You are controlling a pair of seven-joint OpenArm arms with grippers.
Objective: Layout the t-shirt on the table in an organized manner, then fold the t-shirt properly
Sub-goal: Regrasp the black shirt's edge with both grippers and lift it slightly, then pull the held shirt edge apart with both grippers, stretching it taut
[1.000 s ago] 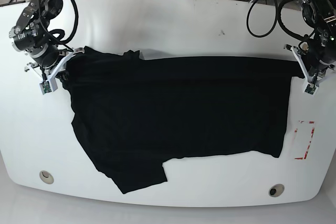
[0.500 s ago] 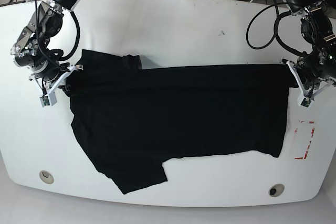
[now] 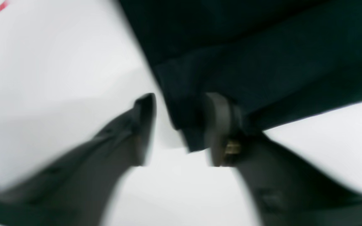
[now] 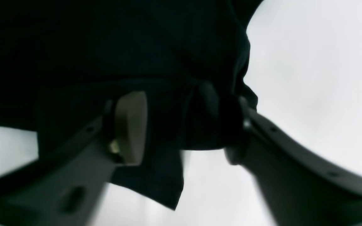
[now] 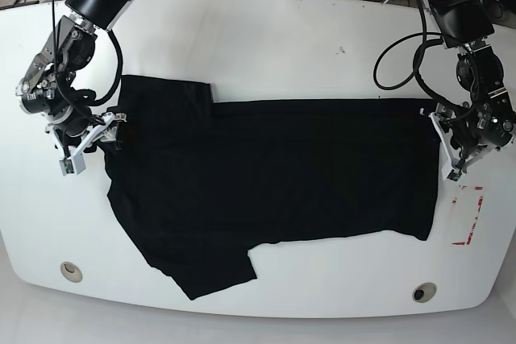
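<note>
Blurring wrist views, left gripper (image 3: 178,128) parted around t-shirt (image 5: 274,183) corner, right gripper (image 4: 181,125) parted, pad partly cloth-hidden.

Base view: high overhead, facing down on the whole desk (image 5: 266,38); left wrist view: very near, blurred, looking past its fingers (image 3: 145,125) at the t-shirt (image 3: 262,56) edge; right wrist view: equally near; all share the t-shirt (image 5: 274,183).

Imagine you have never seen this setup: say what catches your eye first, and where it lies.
A big black t-shirt sprawls across the middle of the glossy white table. At its far corners sit the two grippers, the right gripper at the base view's left and the left gripper at its right, both open with cloth between their fingers. A red dashed mark shows at the right edge.
</note>
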